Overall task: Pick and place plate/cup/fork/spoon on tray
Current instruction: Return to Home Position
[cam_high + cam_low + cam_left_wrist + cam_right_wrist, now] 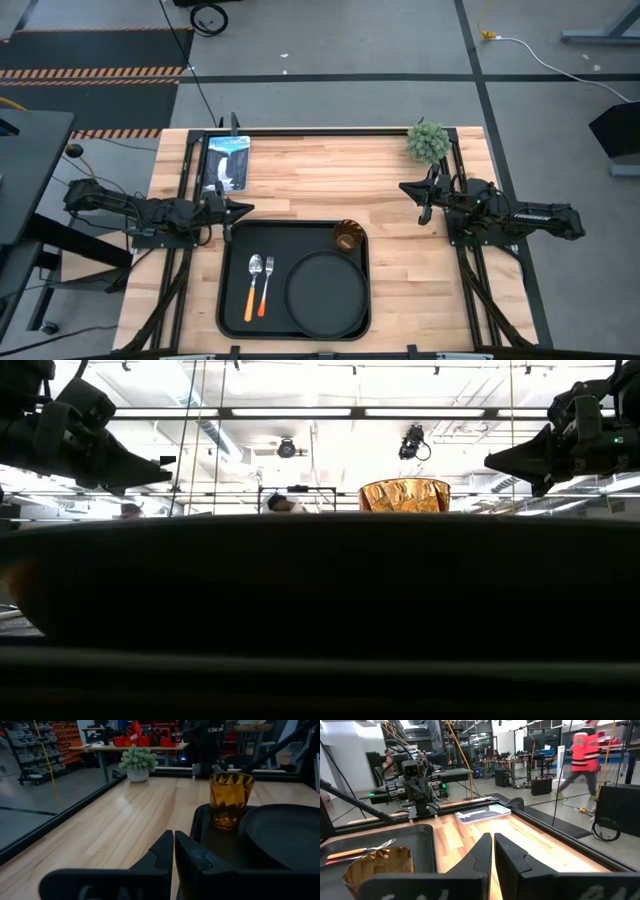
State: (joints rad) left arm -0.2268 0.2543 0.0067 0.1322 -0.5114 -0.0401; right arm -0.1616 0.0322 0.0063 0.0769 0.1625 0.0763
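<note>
The black tray point(232, 300) lies at the table's near middle. On it rest the round black plate point(326, 294) at the right, the amber cup point(347, 236) upright at the far right corner, and the fork point(266, 286) and spoon point(252, 288) side by side at the left. My left gripper point(248, 209) is shut and empty, above the table just beyond the tray's far left corner. My right gripper point(405, 187) is shut and empty, above the table to the right of the tray. The cup also shows in the left wrist view point(230, 800) and the low view point(404, 495).
A small potted plant point(429, 141) stands at the table's far right. A printed booklet point(227, 162) lies at the far left. Bare wood lies between the tray and the far edge. A person in an orange vest point(584, 755) walks in the room behind.
</note>
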